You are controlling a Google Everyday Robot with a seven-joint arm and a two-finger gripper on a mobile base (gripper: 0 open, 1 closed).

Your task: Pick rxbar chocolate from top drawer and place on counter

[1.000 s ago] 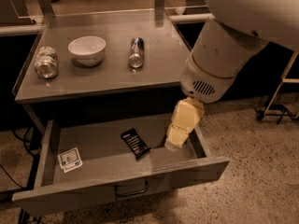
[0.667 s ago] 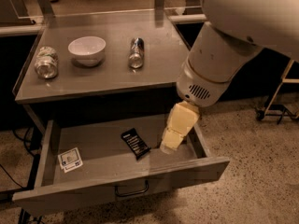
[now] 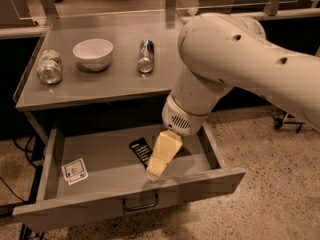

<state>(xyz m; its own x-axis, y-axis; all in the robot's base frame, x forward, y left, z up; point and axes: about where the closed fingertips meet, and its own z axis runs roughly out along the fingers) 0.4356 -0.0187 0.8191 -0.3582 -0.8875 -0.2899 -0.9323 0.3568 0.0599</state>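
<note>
Down inside the pulled-out top drawer [image 3: 200, 186], the gripper [image 3: 152, 173] hangs tip-down just beside the rxbar chocolate [image 3: 139, 149], which lies flat on the drawer floor. This looks like lining up for a grasp. Whether the gripper is open or closed cannot be told. Above, the tabletop [image 3: 115, 86] is the drop-off.

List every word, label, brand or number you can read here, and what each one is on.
No text reads clearly.
Flat black-wrapped bar in the grey metal drawer: pale lettering, illegible.
White-and-blue square card: print, illegible.
Silver can lying on the grey counter: label, illegible.
Cream end effector, over the drawer beside the bar: no marking.
</note>
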